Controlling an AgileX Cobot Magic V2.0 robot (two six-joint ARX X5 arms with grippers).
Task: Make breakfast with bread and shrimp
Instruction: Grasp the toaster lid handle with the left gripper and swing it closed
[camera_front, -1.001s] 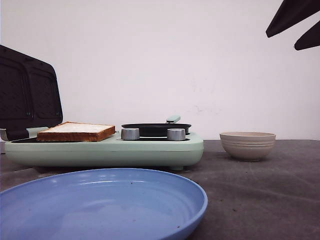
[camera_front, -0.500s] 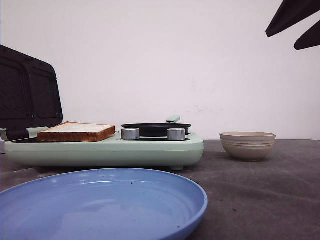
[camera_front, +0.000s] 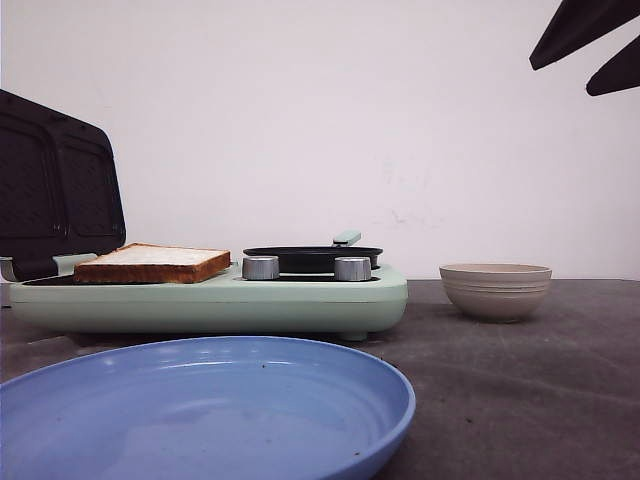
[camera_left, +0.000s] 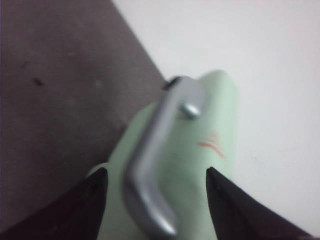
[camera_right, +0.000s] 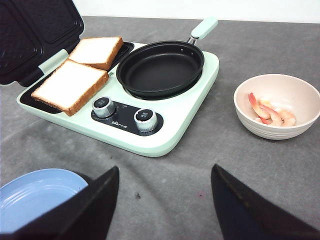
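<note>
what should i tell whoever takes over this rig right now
Left gripper: open, fingers on either side of the lid's grey handle, not closed on it.
Right gripper: open and empty, raised above the table.
Bread: two slices lying on the open sandwich plate of the green breakfast maker.
Shrimp: in the beige bowl, to the maker's right.
Black pan and blue plate: both empty.
Done: bread loaded.
Left: shrimp not yet in the pan, lid open, nothing plated.
</note>
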